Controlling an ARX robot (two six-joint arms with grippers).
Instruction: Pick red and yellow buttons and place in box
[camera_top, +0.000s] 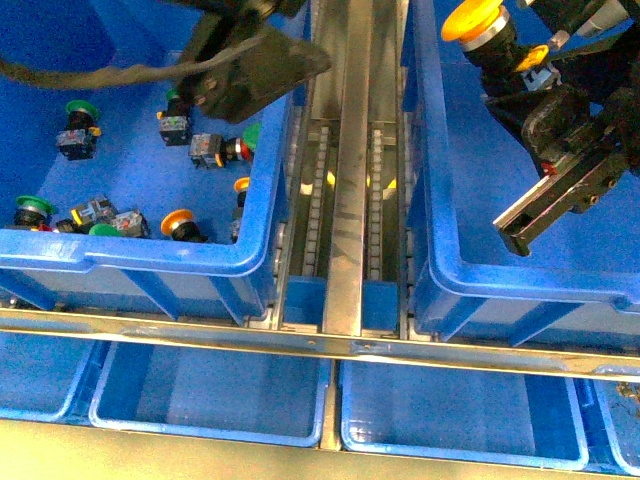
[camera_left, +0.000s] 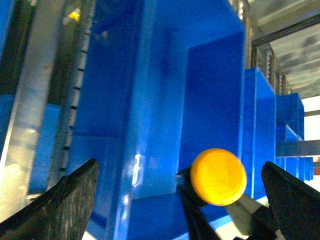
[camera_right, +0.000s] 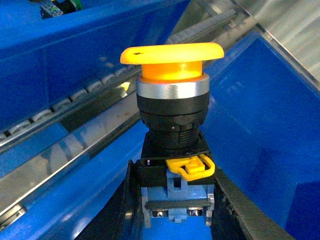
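My right gripper (camera_top: 535, 65) is shut on the yellow button (camera_top: 478, 22), holding it by its block body above the large blue box (camera_top: 520, 285) at the right. In the right wrist view the yellow button (camera_right: 172, 70) stands upright between the fingers (camera_right: 235, 200) of this gripper (camera_right: 175, 210), over the box (camera_right: 260, 100). My left gripper (camera_top: 255, 75) is open and empty over the left bin. The left wrist view shows the yellow cap (camera_left: 218, 176) beyond that open gripper (camera_left: 175, 210). A small red part (camera_top: 236, 150) shows among the switches in the left bin.
The left blue bin (camera_top: 130, 255) holds several switches: green caps (camera_top: 80, 108), orange-yellow caps (camera_top: 178, 222). A metal roller rail (camera_top: 345, 200) runs between the two bins. Shallow blue trays (camera_top: 210, 400) sit on the lower shelf in front.
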